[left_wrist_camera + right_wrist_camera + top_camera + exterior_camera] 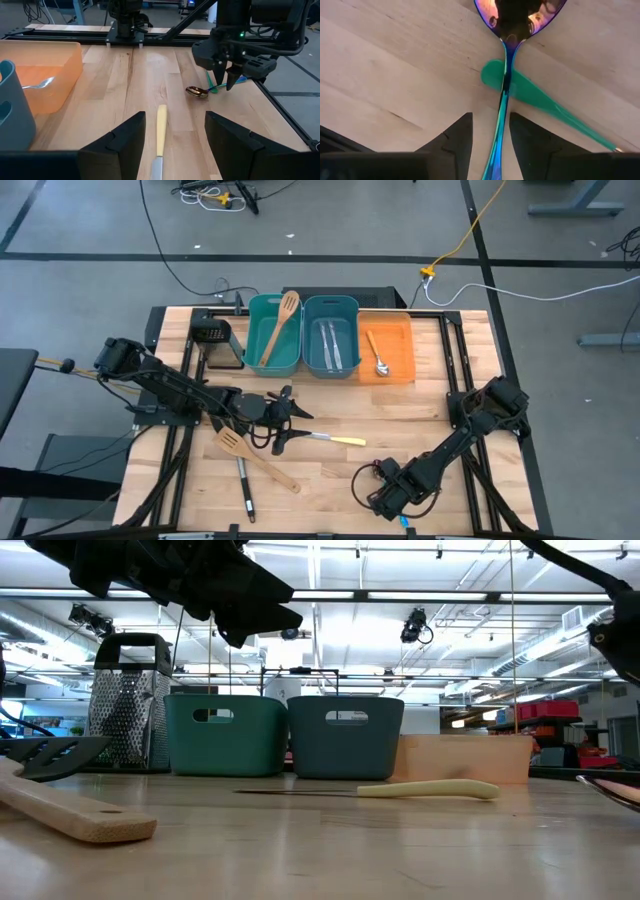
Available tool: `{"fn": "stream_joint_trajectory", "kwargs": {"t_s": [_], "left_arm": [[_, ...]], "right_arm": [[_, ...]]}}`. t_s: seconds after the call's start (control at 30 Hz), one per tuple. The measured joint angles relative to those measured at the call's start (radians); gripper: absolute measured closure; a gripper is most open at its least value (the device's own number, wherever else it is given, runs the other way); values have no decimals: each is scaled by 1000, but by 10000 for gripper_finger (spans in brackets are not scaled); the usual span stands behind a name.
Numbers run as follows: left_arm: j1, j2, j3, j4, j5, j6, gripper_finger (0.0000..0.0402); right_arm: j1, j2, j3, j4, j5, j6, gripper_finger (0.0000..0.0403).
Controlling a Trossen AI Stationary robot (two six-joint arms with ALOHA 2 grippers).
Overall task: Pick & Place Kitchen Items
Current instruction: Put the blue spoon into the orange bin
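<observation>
A yellow-handled knife [335, 440] lies flat on the wooden table. My left gripper [285, 420] hovers open above its blade end; in the left wrist view the knife [161, 131] shows between the fingers, below them. At the near right lie two crossed spoons: one with an iridescent blue handle [502, 112] on top of one with a teal handle [540, 102]. My right gripper [490, 127] points down over them, open, with a finger on each side of the blue handle. From the left wrist view its fingertips [231, 85] stand just behind the spoon bowl [197, 92].
Along the far edge stand a teal bin [272, 358] with a wooden spatula, a blue-grey bin [332, 365] with knives, an orange bin [398, 370] with a spoon, and a metal box [215, 340] grater. A wooden spatula [255, 458] and a black turner [243, 485] lie near left.
</observation>
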Motion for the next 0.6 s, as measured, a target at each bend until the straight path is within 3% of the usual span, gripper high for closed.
{"fn": "stream_joint_trajectory", "kwargs": {"t_s": [0.6], "left_arm": [[0, 0, 0, -1, 0, 16, 191]], "right_arm": [[-5, 51, 2, -6, -43, 81, 293]]}}
